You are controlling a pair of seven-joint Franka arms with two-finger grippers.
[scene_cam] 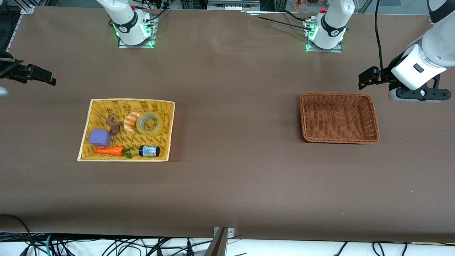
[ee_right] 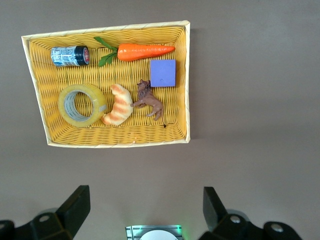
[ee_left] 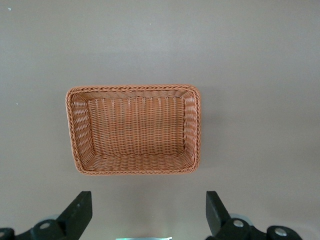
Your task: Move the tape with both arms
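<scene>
The tape [scene_cam: 149,123], a yellowish ring with a grey core, lies flat in the yellow basket [scene_cam: 85,135] next to a croissant toy [scene_cam: 130,122]. It also shows in the right wrist view [ee_right: 81,105]. My right gripper [scene_cam: 44,75] hangs open and empty over bare table at the right arm's end, apart from the yellow basket; its jaws stand wide in the right wrist view [ee_right: 145,207]. My left gripper [scene_cam: 364,79] hangs open and empty over the table beside the brown basket [scene_cam: 373,117]; its jaws stand wide in the left wrist view [ee_left: 148,212].
The yellow basket also holds a brown animal figure [scene_cam: 113,124], a purple block [scene_cam: 100,137], a carrot [scene_cam: 110,150] and a black-and-blue cylinder [scene_cam: 149,150]. Nothing lies in the brown basket [ee_left: 132,88]. Brown table stretches between the two baskets.
</scene>
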